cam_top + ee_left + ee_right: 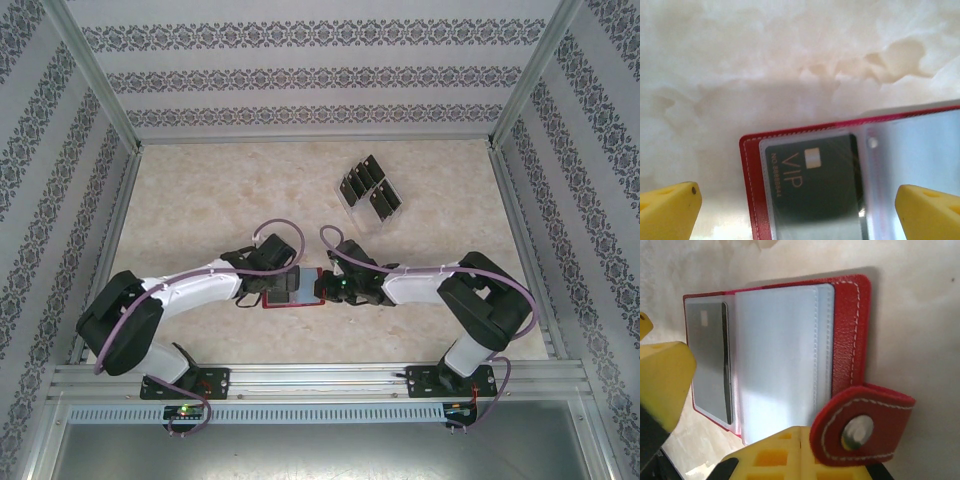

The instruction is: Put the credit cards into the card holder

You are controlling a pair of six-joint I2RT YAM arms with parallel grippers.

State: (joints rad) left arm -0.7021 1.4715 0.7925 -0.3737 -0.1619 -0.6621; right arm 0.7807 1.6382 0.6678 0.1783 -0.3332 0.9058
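Red wallet (pixel 845 330) open on counter (pixel 200 200), black card (pixel 815 185) in its sleeve (pixel 780 355); left gripper (pixel 797 192) wide above card; right gripper (pixel 800 447) closed beside snap tab (pixel 860 430).

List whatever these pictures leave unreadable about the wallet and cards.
- Top view: card holder mostly hidden under both arms.
- Top view: far credit cards too small to count.
- Left wrist view: VIP card cut off by the bottom edge.
- Right wrist view: snap tab hides whether the right tool pinches a sleeve.
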